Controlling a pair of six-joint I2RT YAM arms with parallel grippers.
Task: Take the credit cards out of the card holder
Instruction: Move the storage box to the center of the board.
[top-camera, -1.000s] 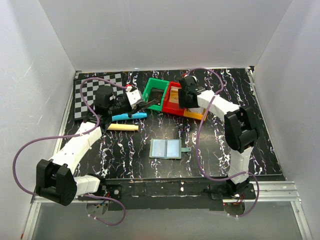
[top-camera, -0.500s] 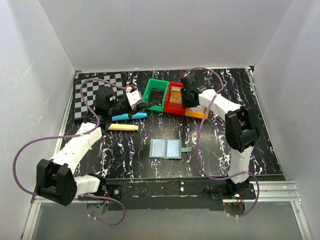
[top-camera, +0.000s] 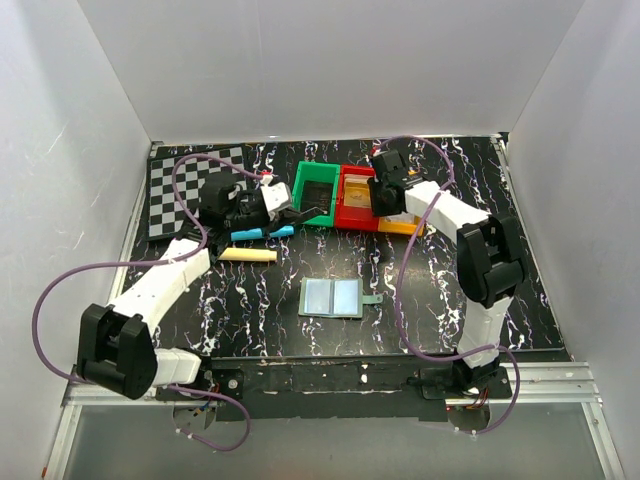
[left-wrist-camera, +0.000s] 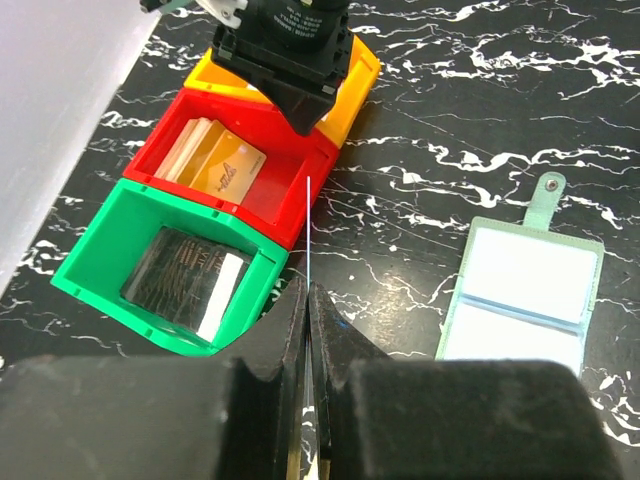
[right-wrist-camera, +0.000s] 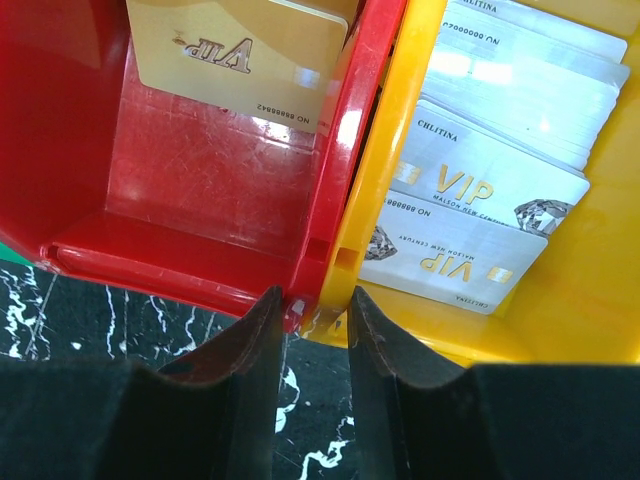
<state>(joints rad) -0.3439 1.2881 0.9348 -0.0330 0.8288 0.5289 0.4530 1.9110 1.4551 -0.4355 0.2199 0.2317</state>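
Pinching a credit card edge-on, the left gripper now nears the green bin; the right gripper grips the wall between the red and yellow bins; the card holder looks emptied.

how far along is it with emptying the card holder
Nearly done, it seems. The card holder lies open on the table, both pale panels looking bare, and cards already sit in the green bin and red bin. In hand: the left fingers pinch one thin card, seen edge-on, by the green bin. Left: setting that card down. The right fingers grip the wall between the red and yellow bins.
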